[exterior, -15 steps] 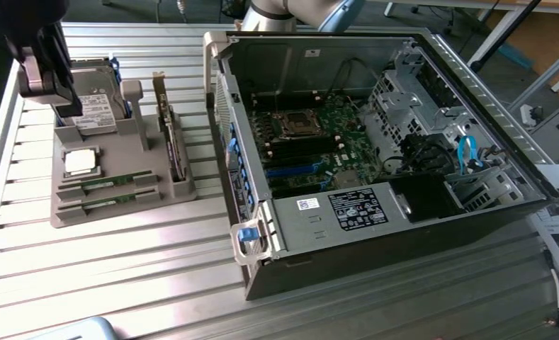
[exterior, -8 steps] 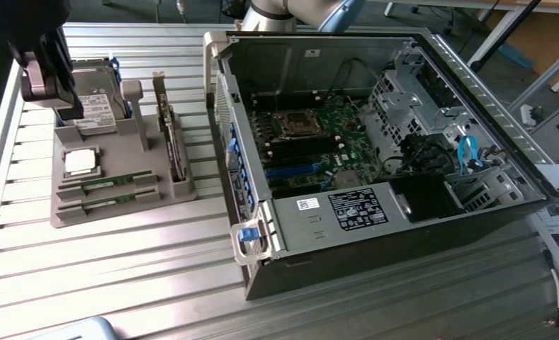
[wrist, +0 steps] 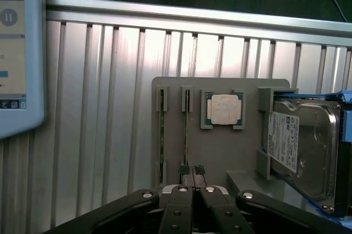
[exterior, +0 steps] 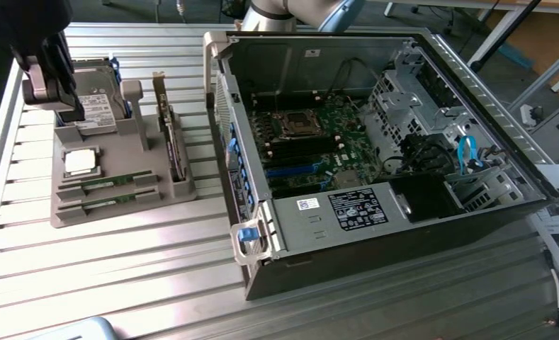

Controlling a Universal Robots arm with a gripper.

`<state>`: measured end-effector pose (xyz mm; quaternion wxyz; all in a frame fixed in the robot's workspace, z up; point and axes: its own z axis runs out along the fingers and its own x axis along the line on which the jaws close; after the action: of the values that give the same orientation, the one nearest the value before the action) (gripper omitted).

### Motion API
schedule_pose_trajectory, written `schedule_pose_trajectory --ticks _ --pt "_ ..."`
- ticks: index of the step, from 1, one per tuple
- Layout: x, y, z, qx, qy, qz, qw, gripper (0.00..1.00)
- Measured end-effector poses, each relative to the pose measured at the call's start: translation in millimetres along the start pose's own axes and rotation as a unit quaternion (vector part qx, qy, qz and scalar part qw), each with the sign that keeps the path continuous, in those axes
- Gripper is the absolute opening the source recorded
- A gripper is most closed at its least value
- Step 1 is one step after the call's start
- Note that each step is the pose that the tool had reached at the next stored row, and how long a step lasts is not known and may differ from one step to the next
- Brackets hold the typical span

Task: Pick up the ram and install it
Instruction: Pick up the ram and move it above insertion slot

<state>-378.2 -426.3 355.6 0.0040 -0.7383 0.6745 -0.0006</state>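
Ram [wrist: 186, 129]: thin green stick lying in a tray [wrist: 220, 154] slot, just beside the processor [wrist: 224, 109], untouched
Table [exterior: 118, 269]: ribbed metal slats carrying everything
Computer case [exterior: 298, 67]: side open, motherboard [exterior: 336, 134] showing, on the exterior view's right
Tray: grey holder just beside the case
Pincer [wrist: 191, 169]: fingertips pressed together, empty, above the tray near the ram's end
Hard drive [wrist: 300, 146]: leaning on edge at the tray's end
Second stick [wrist: 161, 135]: alike, in the neighbouring slot
Processor: square, silver, in its recess
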Motion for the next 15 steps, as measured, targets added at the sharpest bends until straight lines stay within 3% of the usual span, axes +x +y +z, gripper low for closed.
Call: schedule_pose_trajectory --ticks 15 --pt "1.6 0.2 8.9 0.0002 -0.0032 0.000 1.0000 0.11"
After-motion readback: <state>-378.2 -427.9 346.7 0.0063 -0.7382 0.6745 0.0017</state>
